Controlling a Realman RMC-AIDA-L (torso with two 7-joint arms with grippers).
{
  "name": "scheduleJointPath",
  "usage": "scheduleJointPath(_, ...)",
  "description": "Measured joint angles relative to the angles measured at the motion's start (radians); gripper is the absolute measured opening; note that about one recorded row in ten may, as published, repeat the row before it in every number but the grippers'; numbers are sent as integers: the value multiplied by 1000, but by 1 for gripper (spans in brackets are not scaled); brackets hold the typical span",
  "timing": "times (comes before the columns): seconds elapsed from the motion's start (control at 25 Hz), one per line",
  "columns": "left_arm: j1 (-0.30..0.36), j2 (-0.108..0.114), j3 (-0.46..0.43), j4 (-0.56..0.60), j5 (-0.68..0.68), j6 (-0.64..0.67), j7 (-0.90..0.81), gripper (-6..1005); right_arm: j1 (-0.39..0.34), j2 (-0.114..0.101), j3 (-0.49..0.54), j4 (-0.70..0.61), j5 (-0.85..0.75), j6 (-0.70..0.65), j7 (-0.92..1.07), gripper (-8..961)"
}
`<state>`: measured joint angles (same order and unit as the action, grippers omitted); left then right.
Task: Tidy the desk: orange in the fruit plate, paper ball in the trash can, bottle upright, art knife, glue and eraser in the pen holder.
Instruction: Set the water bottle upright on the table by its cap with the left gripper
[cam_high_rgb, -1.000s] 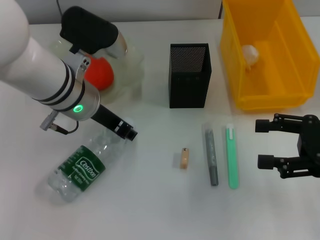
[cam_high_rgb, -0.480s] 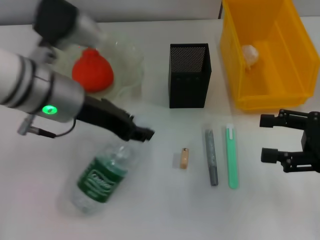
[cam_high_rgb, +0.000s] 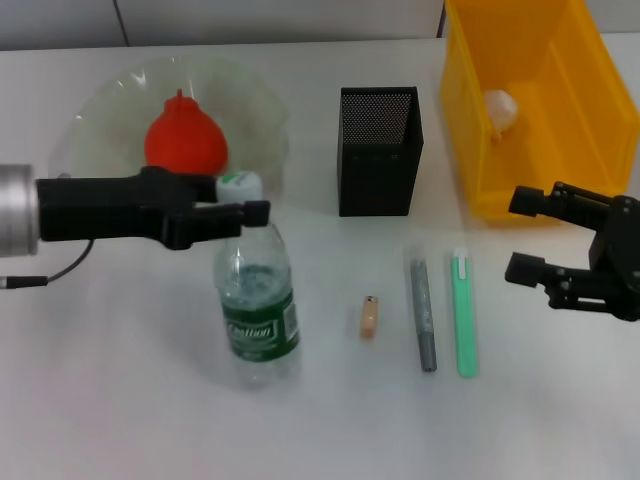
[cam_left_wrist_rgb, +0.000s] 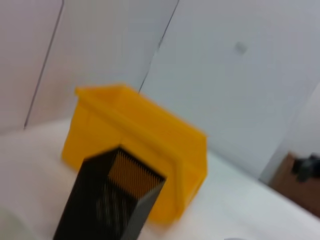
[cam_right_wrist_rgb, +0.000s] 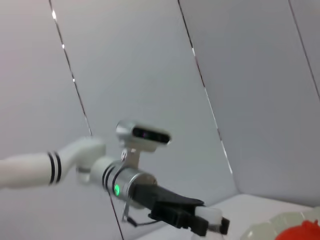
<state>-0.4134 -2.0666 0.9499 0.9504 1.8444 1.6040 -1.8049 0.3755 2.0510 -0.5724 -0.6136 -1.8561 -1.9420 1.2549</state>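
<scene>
The bottle (cam_high_rgb: 257, 300) is still tilted on the desk. My left gripper (cam_high_rgb: 243, 207) is shut on its neck just under the white cap (cam_high_rgb: 240, 182). Behind it the orange (cam_high_rgb: 185, 145) lies in the fruit plate (cam_high_rgb: 100, 110). The paper ball (cam_high_rgb: 500, 108) rests inside the trash can (cam_high_rgb: 560, 200). The pen holder (cam_high_rgb: 378, 150) stands mid-desk. In front of it lie the eraser (cam_high_rgb: 369, 316), a long grey stick (cam_high_rgb: 421, 312) and a long green stick (cam_high_rgb: 465, 314); which is the art knife and which the glue I cannot tell. My right gripper (cam_high_rgb: 518, 235) hovers open right of the green stick.
The left wrist view shows the pen holder (cam_left_wrist_rgb: 107, 200) close by with the trash can (cam_left_wrist_rgb: 145, 135) behind it. The right wrist view looks across at my left arm (cam_right_wrist_rgb: 130, 180), the bottle cap (cam_right_wrist_rgb: 209, 215) and the orange (cam_right_wrist_rgb: 302, 232).
The left gripper has swung the bottle from lying on its side partway towards upright, keeping hold of its neck. The right gripper shifted slightly left and up.
</scene>
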Motion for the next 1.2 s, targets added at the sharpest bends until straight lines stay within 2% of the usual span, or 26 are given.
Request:
scheduleJointPath(0.08, 23, 0, -85, -103, -90, 56, 174, 469, 14, 3, 5, 36, 1, 5, 0, 844)
scheduleJointPath(0.12, 23, 0, -85, -103, -90, 56, 174, 470, 14, 3, 5, 36, 1, 5, 0, 844)
scheduleJointPath(0.16, 46, -1, -105, -150, -144, 70, 255, 472, 25, 3, 6, 58, 1, 7, -1, 844)
scheduleJointPath(0.2, 46, -1, -105, -150, -144, 70, 255, 473, 25, 3, 6, 58, 1, 7, -1, 844)
scheduleJointPath(0.28, 79, -2, -110, -234, -241, 73, 401, 476, 40, 5, 7, 81, 2, 15, -7, 844)
scheduleJointPath(0.32, 79, -2, -110, -234, -241, 73, 401, 477, 40, 5, 7, 81, 2, 15, -7, 844)
scheduleJointPath(0.44, 97, 0, -120, -341, -323, 69, 566, 481, 59, 13, 7, 100, 2, 38, -16, 844)
scheduleJointPath(0.48, 101, -1, -137, -417, -355, 63, 692, 483, 71, 19, 6, 115, 2, 58, -25, 844)
scheduleJointPath(0.52, 101, -1, -137, -417, -355, 63, 692, 484, 71, 19, 6, 115, 2, 58, -25, 844)
scheduleJointPath(0.6, 99, -3, -155, -496, -380, 61, 818, 487, 85, 24, 5, 135, 2, 84, -34, 844)
scheduleJointPath(0.68, 91, -6, -167, -631, -440, 60, 1044, 490, 109, 26, 8, 173, 8, 134, -34, 844)
scheduleJointPath(0.88, 83, -7, -168, -727, -497, 50, 1180, 497, 136, 27, 11, 224, 14, 204, -35, 844)
scheduleJointPath(1.2, 81, -11, -179, -746, -519, 12, 1186, 508, 140, 29, 11, 242, 14, 244, -36, 843)
